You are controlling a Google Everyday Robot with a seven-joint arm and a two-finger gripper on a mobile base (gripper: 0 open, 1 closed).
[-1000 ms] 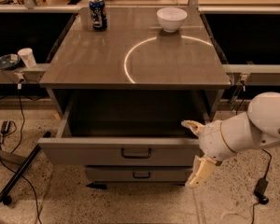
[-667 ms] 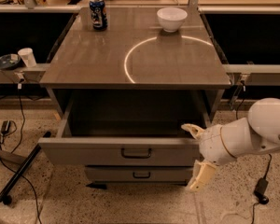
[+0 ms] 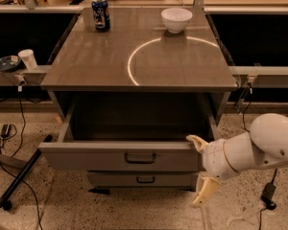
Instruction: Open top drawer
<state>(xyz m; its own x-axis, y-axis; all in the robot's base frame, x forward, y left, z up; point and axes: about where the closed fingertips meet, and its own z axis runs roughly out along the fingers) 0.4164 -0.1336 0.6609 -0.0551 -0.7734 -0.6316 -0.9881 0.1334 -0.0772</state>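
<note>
Top drawer [image 3: 86, 158]: grey, flat front with a dark bail handle [image 3: 140, 158] at centre. It is drawn well out from under the table [image 3: 134, 61], showing a deep grey interior.

Gripper [image 3: 200, 170]: at the right end of the drawer front, on a white arm [image 3: 259, 147] entering from the right. Fingers spread wide. The upper finger [image 3: 197, 142] sits at the front's top right corner, contact not discernible. The lower finger [image 3: 205, 189] points down at the floor, clear of the drawer. Neither is near the handle.

Lower drawer [image 3: 110, 178]: narrower and closed.

Tabletop: blue soda can [image 3: 101, 14] back left, white bowl [image 3: 176, 19] back right, well apart.

Left ledge: paper cup [image 3: 27, 59].
</note>
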